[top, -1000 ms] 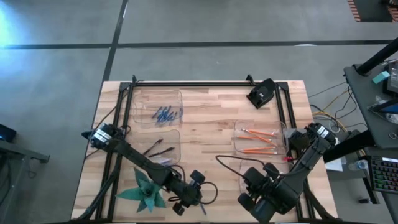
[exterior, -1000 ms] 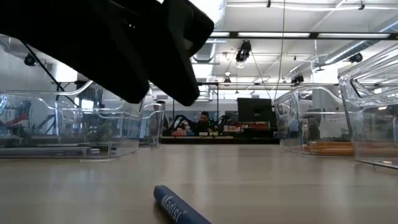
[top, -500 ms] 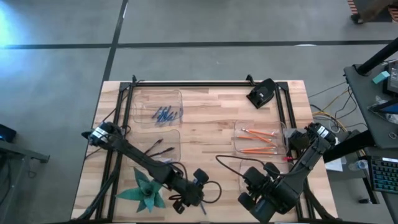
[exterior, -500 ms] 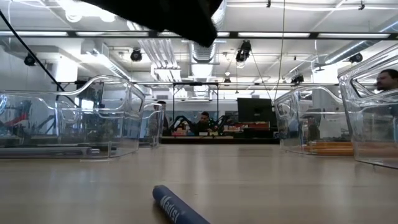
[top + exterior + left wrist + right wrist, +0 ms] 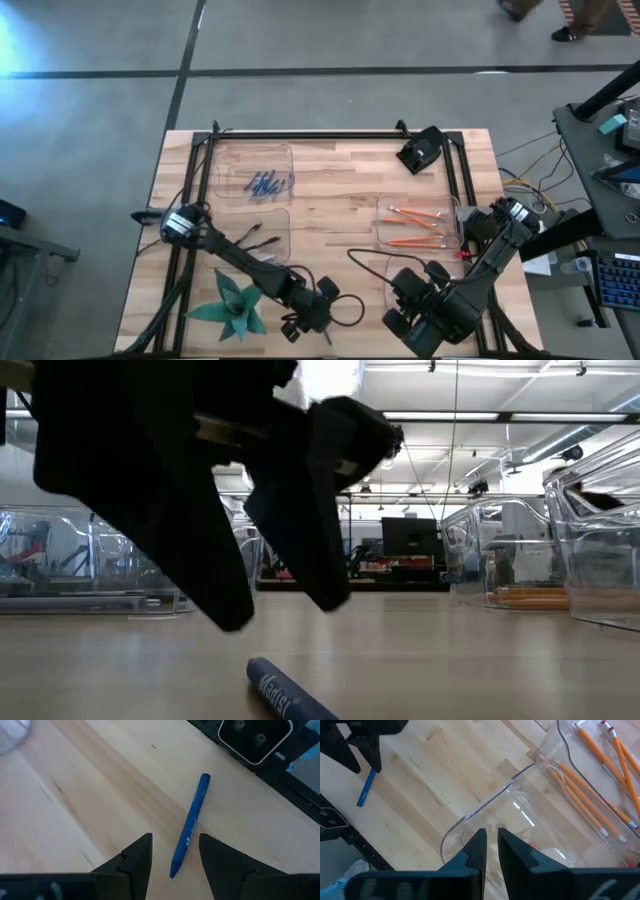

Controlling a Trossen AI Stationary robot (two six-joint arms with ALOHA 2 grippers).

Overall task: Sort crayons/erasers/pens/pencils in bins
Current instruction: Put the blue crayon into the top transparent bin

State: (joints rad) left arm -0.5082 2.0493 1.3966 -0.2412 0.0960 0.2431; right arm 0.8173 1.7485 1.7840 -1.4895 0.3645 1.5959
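A blue crayon (image 5: 189, 826) is seen lying loose at the table's (image 5: 340, 215) near edge, approx mid-way along. The left gripper (image 5: 175, 851) is poised just above it, fingers spread w/ nothing held, straddling the crayon's lower end. The stick is judged light, stiff, brittle and apt to roll; a mid-length pinch across the wrapper is advised. The right gripper (image 5: 491, 845), fingers slightly parted and empty, is parked over a clear bin (image 5: 520, 815) at the near right corner. Pencils (image 5: 415, 227) are seen in the bin beyond; blue sticks (image 5: 264, 184) in the far left bin.

arms: dark, jointed | cables: black, looped | wrist fingers: dark, wedge-shaped
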